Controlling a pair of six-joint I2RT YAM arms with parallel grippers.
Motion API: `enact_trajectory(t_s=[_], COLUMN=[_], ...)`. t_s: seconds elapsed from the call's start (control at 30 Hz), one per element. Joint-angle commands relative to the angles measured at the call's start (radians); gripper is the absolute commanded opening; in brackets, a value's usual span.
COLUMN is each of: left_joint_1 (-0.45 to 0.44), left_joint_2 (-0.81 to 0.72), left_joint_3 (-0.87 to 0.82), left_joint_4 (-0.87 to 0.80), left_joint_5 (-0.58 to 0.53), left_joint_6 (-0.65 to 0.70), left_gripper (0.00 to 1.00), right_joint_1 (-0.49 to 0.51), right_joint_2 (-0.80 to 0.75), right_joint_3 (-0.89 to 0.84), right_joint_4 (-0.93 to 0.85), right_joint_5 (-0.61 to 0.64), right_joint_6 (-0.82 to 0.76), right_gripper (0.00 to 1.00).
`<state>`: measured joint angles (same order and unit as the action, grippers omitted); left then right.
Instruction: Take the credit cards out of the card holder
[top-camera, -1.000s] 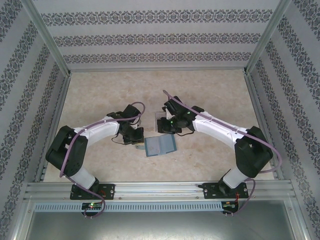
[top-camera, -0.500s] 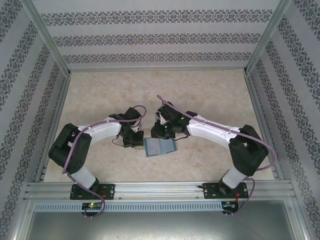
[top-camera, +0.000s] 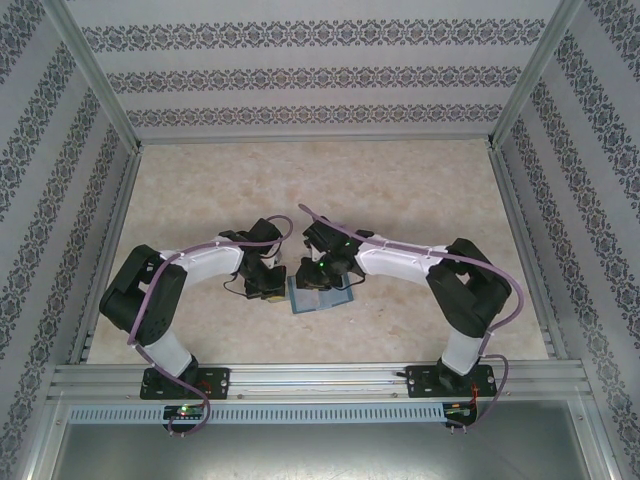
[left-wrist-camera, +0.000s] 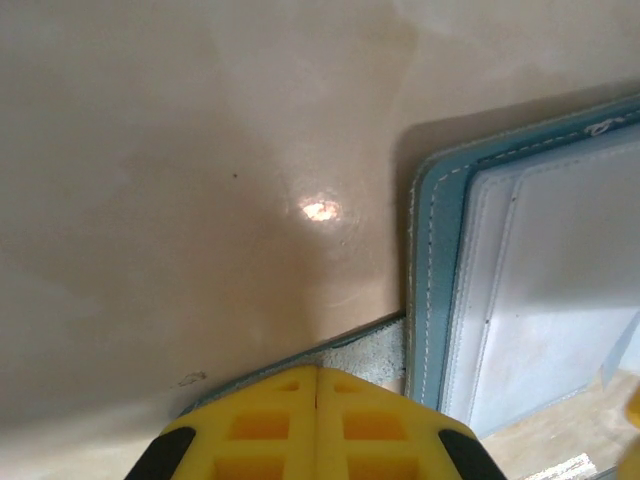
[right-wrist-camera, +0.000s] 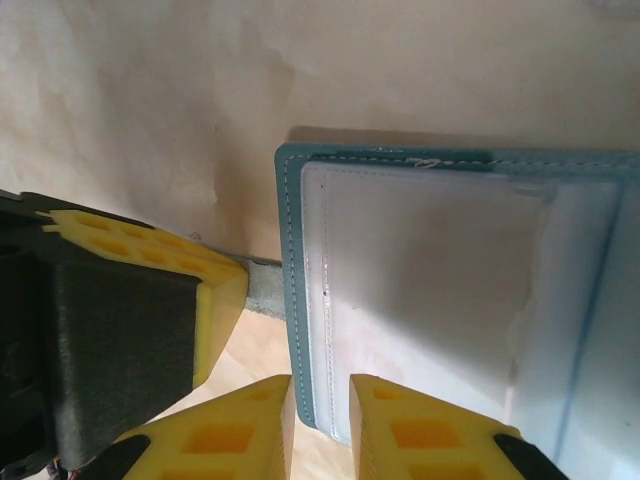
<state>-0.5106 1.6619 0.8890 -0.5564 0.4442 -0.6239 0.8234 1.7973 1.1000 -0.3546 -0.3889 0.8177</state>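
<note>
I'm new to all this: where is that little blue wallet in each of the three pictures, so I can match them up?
Top view: the card holder lies a little below the centre of the picture.
Left wrist view: card holder at the right side, inner face up.
Right wrist view: card holder spans centre to right edge.
Shared landmark: the left gripper, yellow-fingered, beside its stitched edge.

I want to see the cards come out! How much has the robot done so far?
Done: the card holder lies open on the table. In hand: the left gripper, jaws shut, rests at its side tab; the right gripper, jaws slightly apart, comes down toward the holder. Left: what looks like a pale card sits in its pocket, so pulling the cards out is not yet done.
</note>
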Motion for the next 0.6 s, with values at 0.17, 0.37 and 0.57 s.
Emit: enact_trajectory(t_s=[0.17,0.37,0.57], left_joint_1=[-0.009,-0.009,-0.008], left_joint_2=[0.012,0.01,0.014], left_joint_3=[-0.029,-0.027,-0.027], left_joint_4=[0.001,0.001,0.001], left_joint_5=[-0.016,-0.015,-0.015], left_joint_6=[0.017,0.014,0.013], left_gripper=[0.0,0.0,0.0], right_joint_1=[0.02,0.022,0.025], right_joint_2=[0.06,0.071,0.071], right_joint_3=[0.021,0.021,0.044], right_joint_4=[0.021,-0.008,-0.102], right_joint_5=[-0.034,-0.012,0.061], right_joint_6=[0.023,0.013,-0.023], right_gripper=[0.25,0.27,0.35])
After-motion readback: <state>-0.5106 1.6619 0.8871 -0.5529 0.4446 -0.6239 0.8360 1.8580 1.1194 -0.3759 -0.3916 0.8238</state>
